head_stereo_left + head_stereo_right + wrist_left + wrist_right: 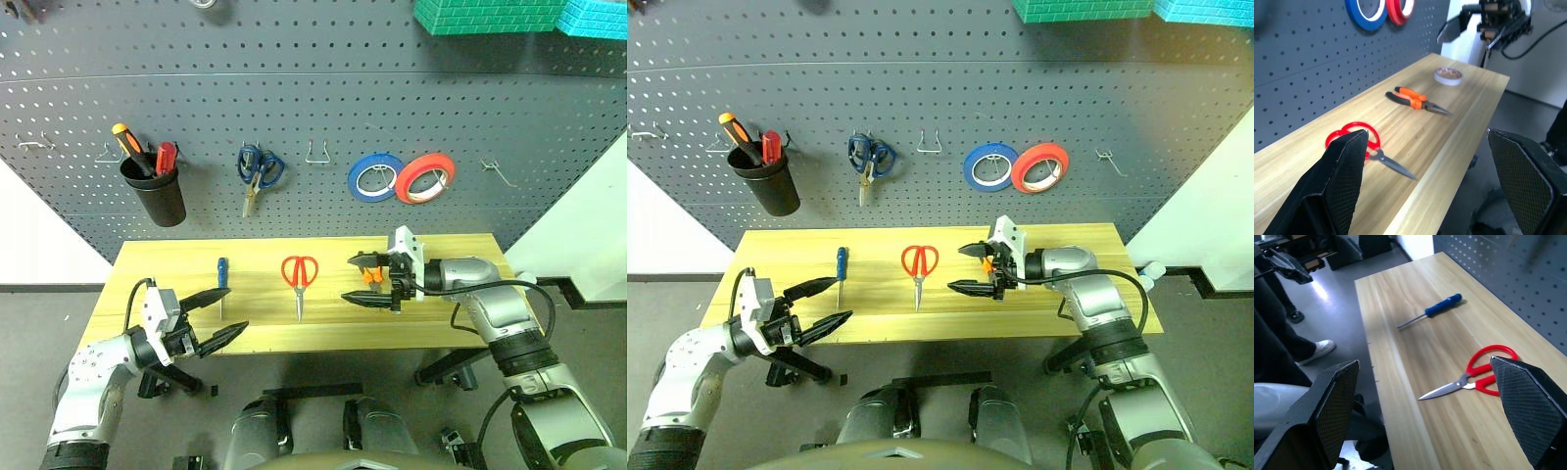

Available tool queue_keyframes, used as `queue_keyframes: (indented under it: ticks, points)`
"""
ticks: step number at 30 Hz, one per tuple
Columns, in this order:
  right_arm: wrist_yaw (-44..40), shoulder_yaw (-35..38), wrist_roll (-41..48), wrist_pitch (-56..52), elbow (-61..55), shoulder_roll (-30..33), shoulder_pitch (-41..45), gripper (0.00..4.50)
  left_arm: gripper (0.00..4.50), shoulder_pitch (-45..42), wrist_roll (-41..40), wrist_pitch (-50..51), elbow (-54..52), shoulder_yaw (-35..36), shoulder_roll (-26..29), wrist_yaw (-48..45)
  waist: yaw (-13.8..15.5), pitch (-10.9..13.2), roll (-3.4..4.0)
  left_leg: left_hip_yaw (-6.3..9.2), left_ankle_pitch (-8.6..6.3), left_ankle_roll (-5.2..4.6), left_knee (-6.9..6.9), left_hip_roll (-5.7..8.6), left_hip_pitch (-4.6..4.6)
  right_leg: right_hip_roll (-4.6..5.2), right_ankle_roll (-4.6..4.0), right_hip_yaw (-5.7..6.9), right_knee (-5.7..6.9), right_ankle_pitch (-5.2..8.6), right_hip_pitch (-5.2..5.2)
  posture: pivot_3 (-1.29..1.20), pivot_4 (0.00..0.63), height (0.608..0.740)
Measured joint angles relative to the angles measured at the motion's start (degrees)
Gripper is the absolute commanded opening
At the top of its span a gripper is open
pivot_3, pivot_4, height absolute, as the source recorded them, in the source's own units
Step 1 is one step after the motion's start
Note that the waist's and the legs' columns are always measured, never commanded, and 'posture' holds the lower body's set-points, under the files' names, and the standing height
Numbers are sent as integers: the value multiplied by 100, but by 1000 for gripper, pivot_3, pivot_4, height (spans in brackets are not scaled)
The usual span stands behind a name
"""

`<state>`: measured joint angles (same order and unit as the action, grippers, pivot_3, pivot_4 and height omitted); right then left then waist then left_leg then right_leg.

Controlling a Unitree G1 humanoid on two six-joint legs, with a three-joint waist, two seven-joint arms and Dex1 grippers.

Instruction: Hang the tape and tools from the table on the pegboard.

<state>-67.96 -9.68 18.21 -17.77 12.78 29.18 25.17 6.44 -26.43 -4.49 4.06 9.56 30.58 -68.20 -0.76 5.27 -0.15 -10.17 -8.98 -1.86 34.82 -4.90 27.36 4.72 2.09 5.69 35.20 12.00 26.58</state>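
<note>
While both tools hang wide apart and hold nothing, the right tool (375, 280) above the pliers (1418, 101) and the left tool (217, 315) at the near left edge of the desk (157, 262), no item is lifted, so I judge the first pick is not yet made. Four things lie in a row on the desk: one blue-handled screwdriver (222, 274), one red scissors (300, 273), one pliers and, far right, one cream tape (1448, 76). The pegboard (313, 88) behind carries two tape rolls, one blue scissors, one black cup and some free hooks, probably for these four.
</note>
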Motion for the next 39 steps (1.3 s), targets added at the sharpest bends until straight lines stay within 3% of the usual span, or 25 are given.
queue_keyframes:
  ticks: [15, 21, 29, 39]
  points:
    - [181, 217, -9, -48, 68, 329, -34, 4500, 4063, 11, 0, -115, 30, 3, -1, -26, 5, 166, 29, 7, -1, -2, 17, 1, 0, 10, 0, 0, 2, 0, -2, 2, 167, 730]
    - [586, 383, -310, -54, 340, 583, -68, 4500, 4063, -83, 362, 58, -59, -198, -5, 483, 2, 265, 26, 8, -3, -5, 21, 7, 0, 30, 0, 12, 3, 1, -4, -24, 209, 730]
    - [1174, 477, -580, -529, 486, 746, -82, 4500, 4063, -544, 747, 714, -645, -696, -126, 1268, -23, 643, 34, 8, -2, -7, 37, 6, -3, 83, -3, 79, 26, -2, -4, -61, 297, 730]
    - [1606, 652, -842, -1218, 720, 1094, 151, 4500, 4063, -2097, 883, 1936, -603, -1407, -265, 1551, -50, 1129, 22, 15, 1, -11, 93, 6, 12, 87, 1, 83, 88, 0, -14, -122, 368, 730]
